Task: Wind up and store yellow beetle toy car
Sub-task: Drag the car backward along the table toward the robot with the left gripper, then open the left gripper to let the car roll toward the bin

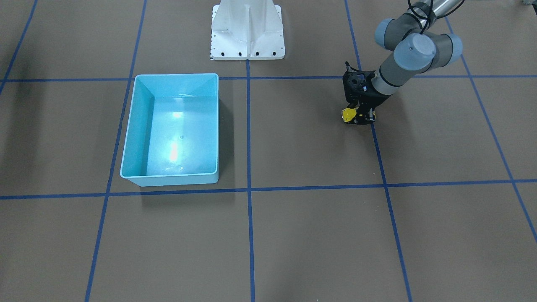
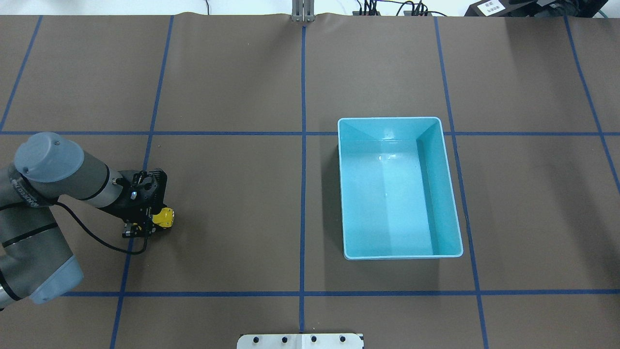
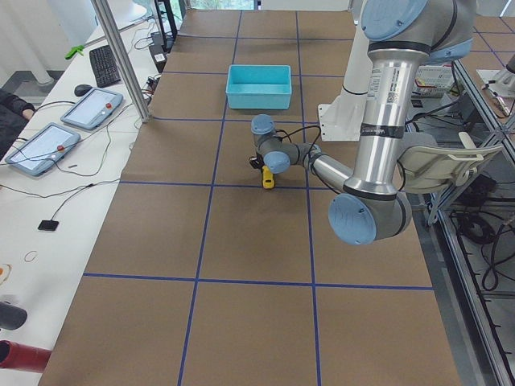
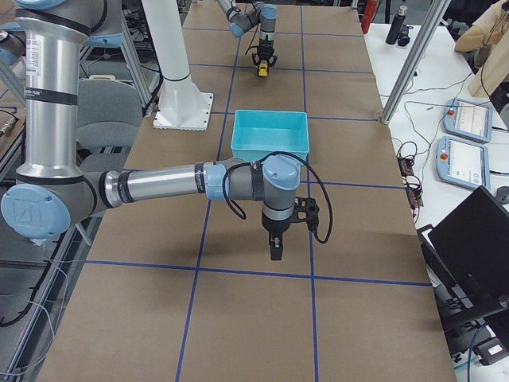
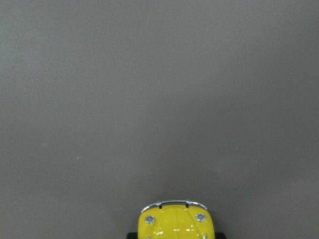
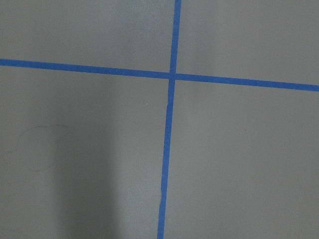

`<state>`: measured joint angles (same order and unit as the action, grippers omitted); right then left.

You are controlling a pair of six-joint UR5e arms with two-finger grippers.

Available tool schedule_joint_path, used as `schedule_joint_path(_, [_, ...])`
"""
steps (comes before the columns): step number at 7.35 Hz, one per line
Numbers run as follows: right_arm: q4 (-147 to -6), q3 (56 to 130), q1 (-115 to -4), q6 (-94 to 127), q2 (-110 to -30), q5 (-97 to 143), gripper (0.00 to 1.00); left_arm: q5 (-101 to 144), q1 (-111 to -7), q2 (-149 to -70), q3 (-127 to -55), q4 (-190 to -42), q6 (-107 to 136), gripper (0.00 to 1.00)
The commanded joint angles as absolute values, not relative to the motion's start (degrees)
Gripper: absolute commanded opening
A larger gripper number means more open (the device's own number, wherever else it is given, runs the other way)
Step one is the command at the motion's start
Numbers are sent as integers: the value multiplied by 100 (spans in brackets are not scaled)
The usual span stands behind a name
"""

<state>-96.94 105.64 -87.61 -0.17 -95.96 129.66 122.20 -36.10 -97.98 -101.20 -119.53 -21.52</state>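
The yellow beetle toy car (image 2: 164, 217) rests low on the brown table at the robot's left, far from the bin. My left gripper (image 2: 154, 224) points down around its rear and looks shut on it. From the front, the yellow beetle toy car (image 1: 348, 114) pokes out of the black fingers (image 1: 364, 118). In the left wrist view only its bonnet (image 5: 175, 222) shows at the bottom edge. My right gripper (image 4: 275, 251) hangs over bare table and appears only in the exterior right view; it is empty, but I cannot tell whether it is open or closed.
An empty light-blue bin (image 2: 448, 194) stands right of the table's centre line, also seen from the front as the bin (image 1: 128, 130). Blue tape lines grid the brown surface. The white robot base (image 1: 247, 46) sits at the table's edge.
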Motion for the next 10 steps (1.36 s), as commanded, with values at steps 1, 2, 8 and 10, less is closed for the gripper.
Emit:
schedule_joint_path(1, [-9686,10564,-8763,-18,-9589,12973,100,12261,-3647,-9651,-10116,-12076,-2153,13])
schedule_joint_path(2, [-9694,10564,-8754,-18,-9589,12973,100,12261,-3647,-9563,-10108,-12189,-2153,13])
schedule_joint_path(8, [-9686,10573,-8754,-18,-9589,12981,100,12296,-3735,-9431,-10108,-12322,-2153,100])
schedule_joint_path(10, [-9694,10573,-8754,-18,-9589,12973,100,12383,-3796,-9405,-10116,-12331,-2153,100])
